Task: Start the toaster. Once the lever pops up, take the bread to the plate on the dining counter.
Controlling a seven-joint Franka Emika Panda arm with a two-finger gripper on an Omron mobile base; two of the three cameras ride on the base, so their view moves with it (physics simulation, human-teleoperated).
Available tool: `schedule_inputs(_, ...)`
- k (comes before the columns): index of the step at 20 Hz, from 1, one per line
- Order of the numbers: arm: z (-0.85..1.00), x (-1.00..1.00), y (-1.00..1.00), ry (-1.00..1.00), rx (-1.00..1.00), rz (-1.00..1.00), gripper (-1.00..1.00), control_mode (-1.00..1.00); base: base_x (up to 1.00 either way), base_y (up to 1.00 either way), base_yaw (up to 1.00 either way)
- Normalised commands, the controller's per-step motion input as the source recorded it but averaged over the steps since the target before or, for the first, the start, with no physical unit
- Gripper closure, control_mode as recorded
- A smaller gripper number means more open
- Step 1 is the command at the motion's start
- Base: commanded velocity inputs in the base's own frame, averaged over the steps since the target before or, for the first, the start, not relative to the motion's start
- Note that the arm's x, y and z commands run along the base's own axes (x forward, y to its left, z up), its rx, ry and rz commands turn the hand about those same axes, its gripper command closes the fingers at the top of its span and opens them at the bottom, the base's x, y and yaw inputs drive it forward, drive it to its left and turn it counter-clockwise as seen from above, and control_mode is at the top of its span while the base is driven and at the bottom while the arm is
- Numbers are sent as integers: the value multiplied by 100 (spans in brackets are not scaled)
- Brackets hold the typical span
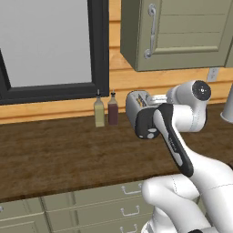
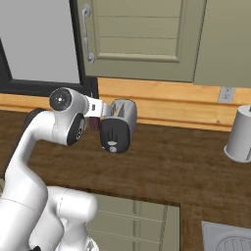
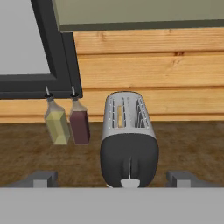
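**Lining up on the toaster lever: go slow here**

So the robot's at the very first bit of the job, getting the toaster (image 3: 128, 140) started. In the hand view the toaster sits dead centre in the lower half of the frame, dark end panel facing the camera, with a slim vertical slot down the middle of the panel and a pale knob at its foot. There's a sliver of tan-yellow in the left slot, which looks like the bread (image 3: 120, 116) already loaded, though it's too thin to be sure.

The claw (image 3: 114, 179) is spread wide, holding nothing; its two grey tips poke up at the bottom left and bottom right of the hand view, one either side of the toaster's end panel and apart from it.

In the left base view the toaster is mid-frame just right of centre, standing on the dark wood table (image 1: 54, 150) with the arm's forearm crossing in front of it.

How to do this well, in his shoes: the lever isn't clearly readable, so the robot should aim at that centre slot and press straight down with one fingertip rather than trying to pinch. Keep the push vertical so the toaster doesn't skid back toward the wall. Also mind the two small bottles (image 3: 68, 124) just to the left; they're close enough to get clipped.
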Motion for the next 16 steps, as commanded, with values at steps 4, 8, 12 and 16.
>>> schedule_inputs(4, 0, 0, 0, 0, 0, 0, -100, -100, 0, 0, 0)
schedule_inputs(8, 0, 0, 0, 0, 0, 0, -100, -100, 0, 0, 0)
schedule_inputs(12, 0, 0, 0, 0, 0, 0, -100, -100, 0, 0, 0)
schedule_inputs(16, 0, 0, 0, 0, 0, 0, -100, -100, 0, 0, 0)
